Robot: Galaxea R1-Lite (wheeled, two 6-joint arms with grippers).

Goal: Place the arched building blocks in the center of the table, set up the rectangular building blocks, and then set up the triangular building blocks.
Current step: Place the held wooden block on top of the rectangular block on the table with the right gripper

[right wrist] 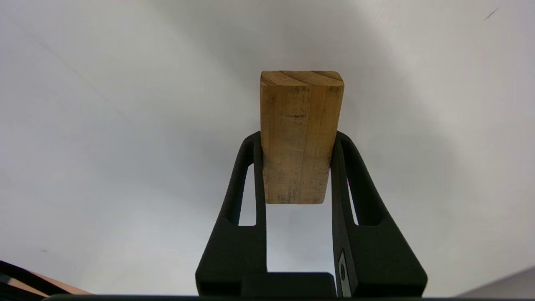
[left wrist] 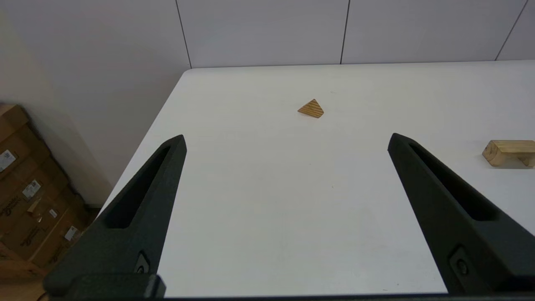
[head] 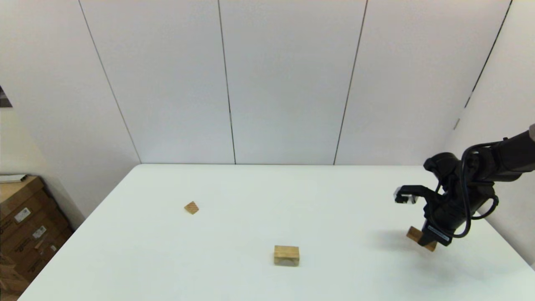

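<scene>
At the right side of the large white bench (head: 250, 196): right gripper (right wrist: 297, 140), black fingers (right wrist: 245, 167) pinching the solid tan wooden rectangular bar (right wrist: 299, 138), tilted, near the surface. Mid-bench, toward the near edge: light wooden arched block (head: 286, 255). Farther left: small striped wooden triangular wedge (head: 191, 207). Left gripper (left wrist: 286, 140) fingers spread wide.

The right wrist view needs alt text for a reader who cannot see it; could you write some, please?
The right gripper is shut on the rectangular block, its two black fingers pressed against the block's long sides. Behind them is the plain white table.
</scene>
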